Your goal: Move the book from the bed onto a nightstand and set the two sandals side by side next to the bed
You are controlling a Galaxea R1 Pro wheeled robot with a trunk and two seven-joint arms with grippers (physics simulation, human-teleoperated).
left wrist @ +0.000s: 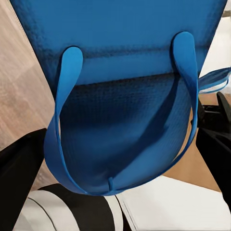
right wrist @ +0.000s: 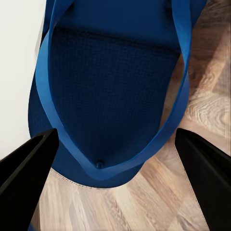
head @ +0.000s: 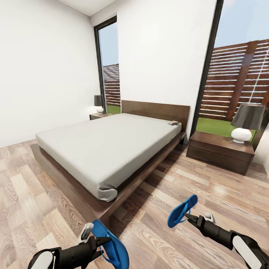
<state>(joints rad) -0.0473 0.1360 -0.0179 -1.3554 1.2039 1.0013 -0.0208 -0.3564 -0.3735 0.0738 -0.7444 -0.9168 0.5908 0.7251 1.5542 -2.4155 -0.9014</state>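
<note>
Sandals hang off the floor, one on each arm, low in the head view: the left gripper (head: pixel 106 241) clamps one sandal (head: pixel 112 246) at lower centre-left, the right gripper (head: pixel 188 217) clamps the other sandal (head: pixel 182 211) at lower right. The bed (head: pixel 104 149) fills the middle, with the book (head: pixel 173 122) on its mattress near the headboard. A nightstand (head: pixel 220 149) with a lamp (head: pixel 246 125) stands at right, beside the bed
</note>
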